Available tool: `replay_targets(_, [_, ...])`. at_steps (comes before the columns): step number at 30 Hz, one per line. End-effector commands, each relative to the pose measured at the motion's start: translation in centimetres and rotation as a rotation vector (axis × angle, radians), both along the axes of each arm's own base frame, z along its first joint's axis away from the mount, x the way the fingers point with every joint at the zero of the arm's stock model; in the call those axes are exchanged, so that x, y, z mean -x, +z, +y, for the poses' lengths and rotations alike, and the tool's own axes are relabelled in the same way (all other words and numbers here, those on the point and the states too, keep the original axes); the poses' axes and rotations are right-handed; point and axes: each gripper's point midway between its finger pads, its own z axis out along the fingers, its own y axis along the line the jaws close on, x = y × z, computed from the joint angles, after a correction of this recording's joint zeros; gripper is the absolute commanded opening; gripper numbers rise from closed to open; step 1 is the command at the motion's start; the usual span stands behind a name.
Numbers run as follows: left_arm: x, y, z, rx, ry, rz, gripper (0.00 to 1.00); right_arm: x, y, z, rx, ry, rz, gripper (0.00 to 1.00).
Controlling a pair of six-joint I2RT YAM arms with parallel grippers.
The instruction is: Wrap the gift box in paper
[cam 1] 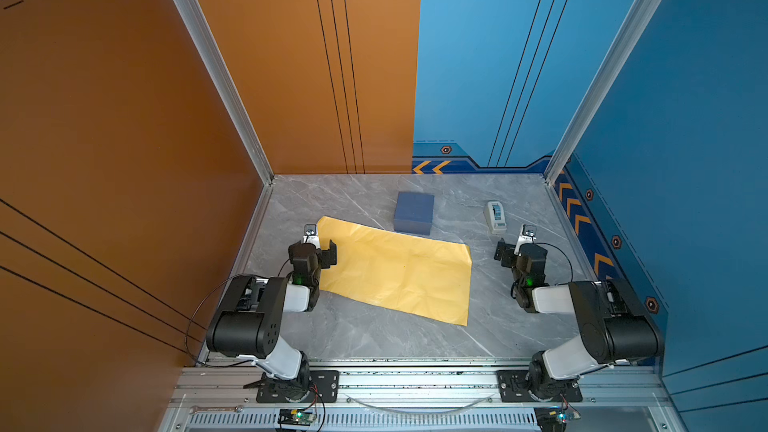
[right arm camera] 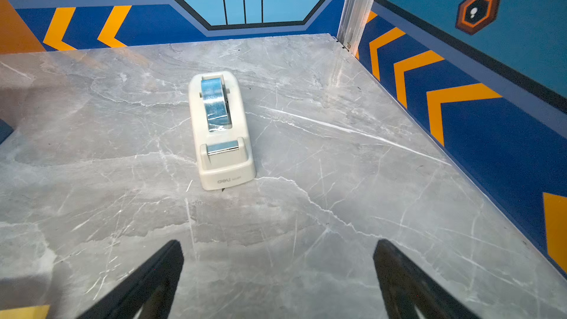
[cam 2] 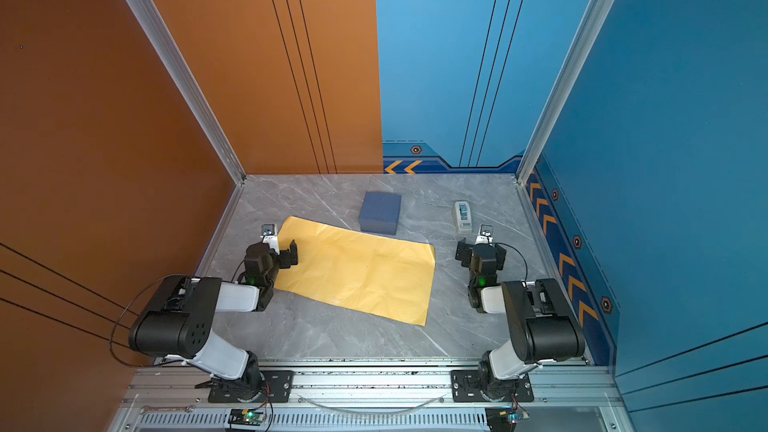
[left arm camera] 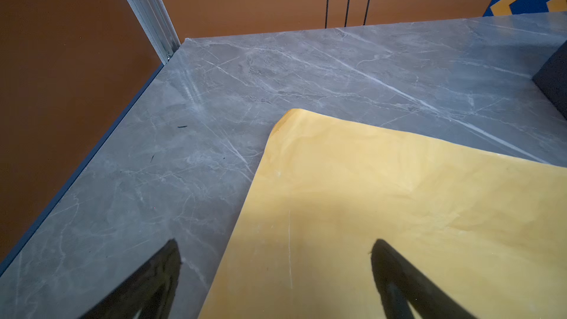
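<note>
On the desk point(cam 1: 374, 338), gift box point(cam 1: 413, 211) unwrapped beside the paper point(cam 1: 399, 272)

Yellow face up, the paper lies mid-desk, the gift box just beside its far edge. Left hand point(cam 1: 322, 245), spread wide, straddles the paper's left edge; right hand point(cam 1: 513, 245), equally spread, faces the tape dispenser point(cam 1: 495, 216).
</note>
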Motion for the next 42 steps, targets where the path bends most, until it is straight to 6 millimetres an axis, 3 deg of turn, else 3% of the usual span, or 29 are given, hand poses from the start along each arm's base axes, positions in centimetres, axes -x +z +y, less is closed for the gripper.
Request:
replay_targets(1, [-0.5, 1.0, 0.0, 0.015, -0.004, -0.032, 0.98, -0.5, 1.2, -0.5, 0.006, -0.027, -0.041, 1.00])
replay_targets(31, [-0.5, 1.0, -0.2, 0.016, -0.014, -0.032, 0.98, -0.6, 1.3, -0.6, -0.013, -0.013, -0.045, 1.00])
replay_targets(35, [-0.7, 2.3, -1.0, -0.016, -0.038, -0.013, 0.98, -1.0, 3.2, 0.5, 0.017, 0.022, 0.035, 1.00])
replay_targets(37, [-0.8, 3.3, -1.5, -0.031, -0.052, 0.019, 0.98, -0.8, 5.3, 1.4, -0.014, 0.025, 0.109, 1.00])
replay_targets(41, [-1.4, 5.2, -3.2, -0.055, -0.074, 0.099, 0.98, 0.4, 8.6, 5.1, -0.040, 0.089, 0.229, 1.00])
replay_targets(42, [-1.7, 5.5, -3.6, -0.024, -0.073, 0.131, 0.99, 1.0, 9.0, 6.8, -0.056, 0.118, 0.253, 1.00])
